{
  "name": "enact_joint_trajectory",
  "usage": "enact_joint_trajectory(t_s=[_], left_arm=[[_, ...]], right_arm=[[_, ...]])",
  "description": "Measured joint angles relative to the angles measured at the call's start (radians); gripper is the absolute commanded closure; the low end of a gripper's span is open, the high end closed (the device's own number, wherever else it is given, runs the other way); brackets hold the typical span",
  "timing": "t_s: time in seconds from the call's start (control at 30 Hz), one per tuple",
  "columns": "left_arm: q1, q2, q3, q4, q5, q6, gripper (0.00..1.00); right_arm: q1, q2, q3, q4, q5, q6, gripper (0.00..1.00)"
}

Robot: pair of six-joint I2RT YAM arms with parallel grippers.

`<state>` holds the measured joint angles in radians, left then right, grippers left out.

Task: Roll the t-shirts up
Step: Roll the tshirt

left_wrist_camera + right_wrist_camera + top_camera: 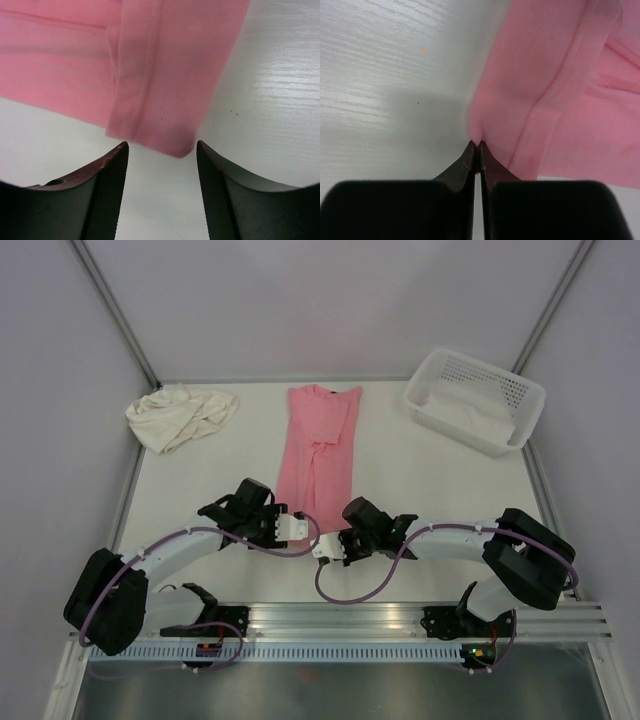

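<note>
T-shirts, two of them, on my screens: the salmon pink t-shirt (pixel 318 445) lies flat down the middle of the white table (pixel 430 490), folded into a long narrow strip with its collar end at the far edge and its near end just in front of both arms; the cream t-shirt (pixel 180 417) sits crumpled in a soft, rumpled heap at the far left corner, well apart from the pink one. At the far right stands a white perforated plastic basket (pixel 490 380) with pale folded cloth (pixel 465 410) inside it.

Through the left wrist camera I see the left gripper (pixel 162 147) with its jaws spread wide and nothing between them; its dark pads (pixel 107 200) are finely ribbed; a folded corner of the pink cotton, with a stitched hem running along it, comes just up to the gap between the tips, and I cannot tell whether it touches them.

Through the right wrist camera the right gripper (pixel 476 145) has its jaws pressed together, pinching the near edge of the pink fabric, which puckers to a point at the tips; a seam line curves away across the smooth knit; the table beside it shows a fine, streaked grain.
</note>
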<state>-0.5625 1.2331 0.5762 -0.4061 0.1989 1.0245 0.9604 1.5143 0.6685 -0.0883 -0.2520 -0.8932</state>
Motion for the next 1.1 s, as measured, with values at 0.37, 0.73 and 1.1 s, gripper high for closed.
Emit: enact_joint_trajectory(t_s=[0.37,0.73,1.1], left_arm=[[0.041,-0.185,0.0,-0.129,0.065,0.002,0.35],[0.008,-0.062,-0.015,-0.134,0.115,0.038,0.37],[0.004,0.027,-0.008,-0.062,0.108,0.038,0.62]], right_arm=[[0.0,-0.001,0.0,-0.003,0.018,0.006,1.0],[0.0,-0.003,0.0,-0.003,0.033,0.031,1.0],[0.0,-0.013,-0.009,-0.002,0.044,0.037,1.0]])
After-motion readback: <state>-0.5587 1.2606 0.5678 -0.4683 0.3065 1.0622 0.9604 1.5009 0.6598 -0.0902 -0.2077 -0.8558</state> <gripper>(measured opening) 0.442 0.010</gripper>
